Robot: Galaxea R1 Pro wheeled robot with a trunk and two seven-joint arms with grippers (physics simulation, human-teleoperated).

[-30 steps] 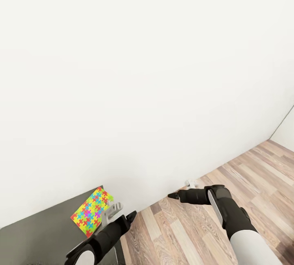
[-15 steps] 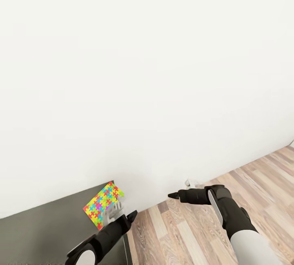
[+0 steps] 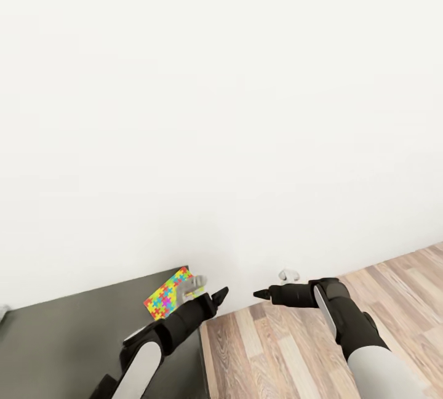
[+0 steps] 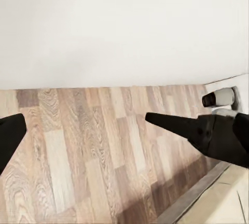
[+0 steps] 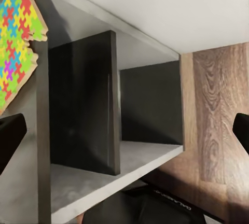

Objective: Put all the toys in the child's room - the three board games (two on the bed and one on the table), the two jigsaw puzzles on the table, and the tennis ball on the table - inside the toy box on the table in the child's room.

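Ahead of you a jigsaw puzzle (image 3: 167, 291) lies on the cabinet top (image 3: 67, 337) at your left, near the wall (image 3: 221, 109); the plank floor (image 3: 289, 350) spreads right.

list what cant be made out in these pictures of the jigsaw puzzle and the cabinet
- Jigsaw puzzle: head view, its near corner is hidden behind the left end effector.
- Same puzzle: right wrist view, cut off by the picture's edge.
- Dark grey cabinet: head view, top cut off by the edges; the left arm covers part.
- Small grey thing at the cabinet's far end: too cropped to name.
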